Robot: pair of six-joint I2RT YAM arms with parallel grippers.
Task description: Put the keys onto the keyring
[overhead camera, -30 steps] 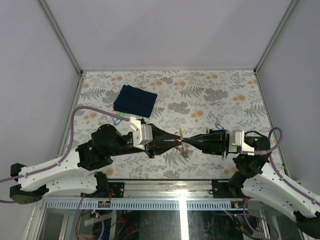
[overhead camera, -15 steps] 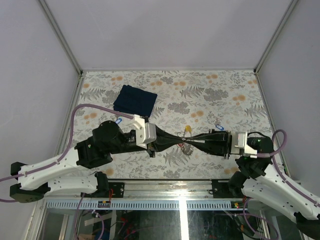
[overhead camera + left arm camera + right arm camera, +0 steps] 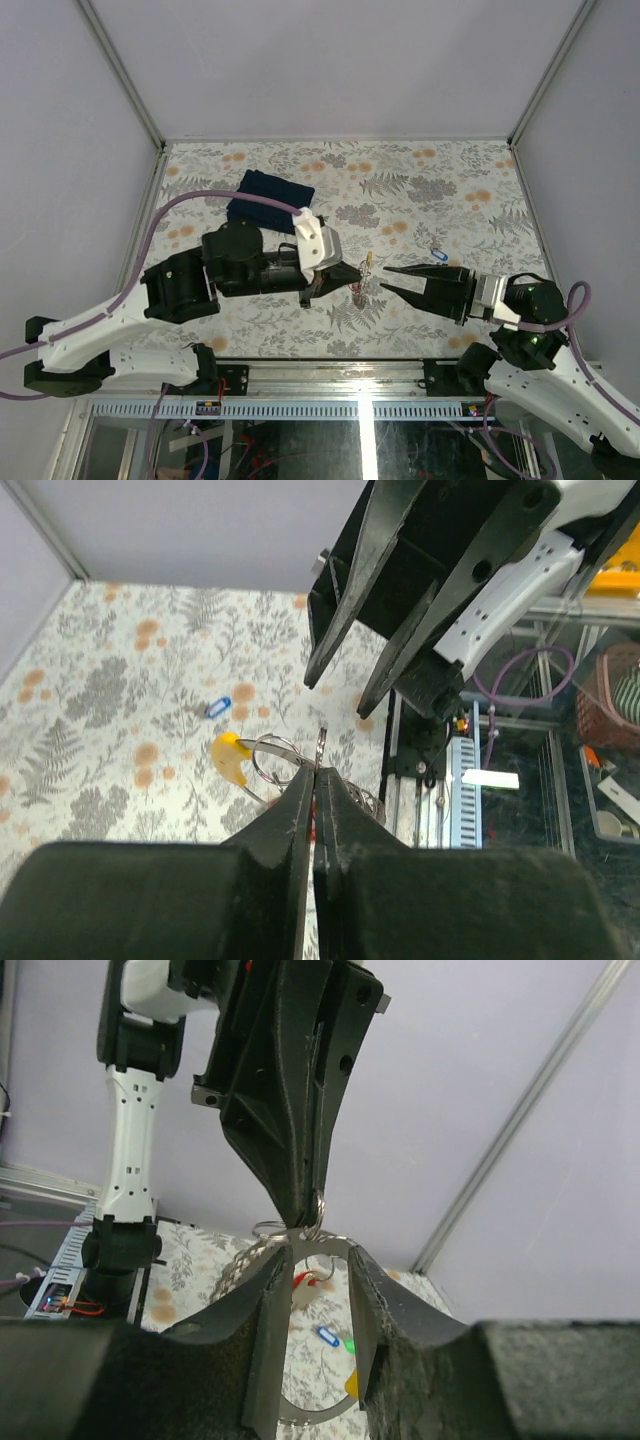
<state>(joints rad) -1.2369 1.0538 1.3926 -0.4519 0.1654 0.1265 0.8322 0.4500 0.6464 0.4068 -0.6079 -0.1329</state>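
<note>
Cloth (image 3: 272,188): dark blue, folded, lying flat on the surface's far left part. Surface (image 3: 470,190): floral print, grey leaves, orange blossoms.

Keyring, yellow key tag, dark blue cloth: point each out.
keyring (image 3: 275,743), left wrist view, upper arc of the loop.
yellow key tag (image 3: 230,760), left wrist view, middle of the tag.
dark blue cloth (image 3: 268,186), top external view, bare far part.
</note>
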